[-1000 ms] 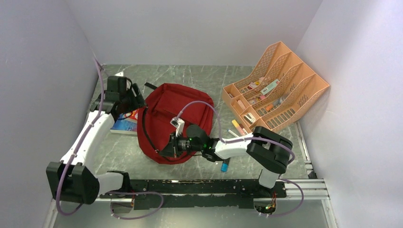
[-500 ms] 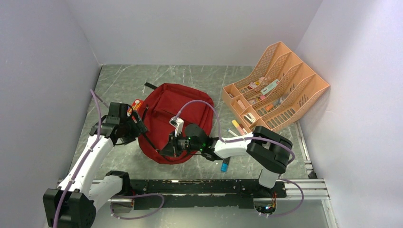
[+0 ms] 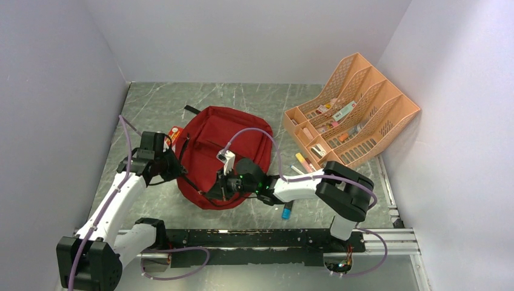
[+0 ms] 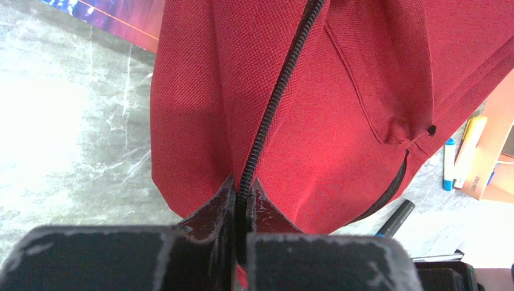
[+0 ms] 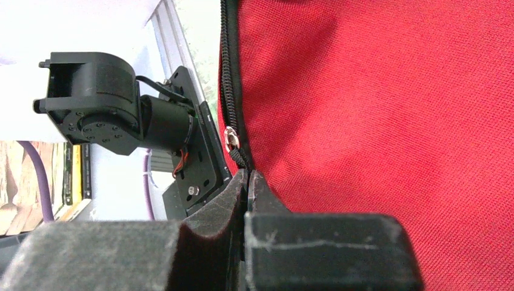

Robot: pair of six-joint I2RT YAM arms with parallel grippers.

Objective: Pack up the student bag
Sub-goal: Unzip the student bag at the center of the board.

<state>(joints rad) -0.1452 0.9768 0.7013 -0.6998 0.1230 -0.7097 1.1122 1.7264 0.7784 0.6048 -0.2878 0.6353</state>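
Note:
The dark-red student bag (image 3: 221, 145) lies flat in the middle of the table. My left gripper (image 3: 174, 168) is at its left edge. In the left wrist view that gripper (image 4: 243, 185) is shut on the bag's black zipper line (image 4: 273, 103), and red fabric (image 4: 339, 121) fills the frame. My right gripper (image 3: 216, 190) is at the bag's near edge. In the right wrist view it (image 5: 248, 176) is shut on the black tab just below the metal zipper pull (image 5: 230, 139). The bag's inside is hidden.
A peach mesh organiser (image 3: 354, 109) with small items stands at the back right. Pens (image 3: 303, 162) and a blue-capped marker (image 3: 286, 211) lie between it and the bag. A book's corner (image 3: 176, 133) shows at the bag's far left edge; its cover (image 4: 103, 15) shows too.
My left arm moved down and toward the near side at the bag's left edge, and its jaws shut on the zipper. The book beside the bag is now mostly hidden. The right arm stayed put.

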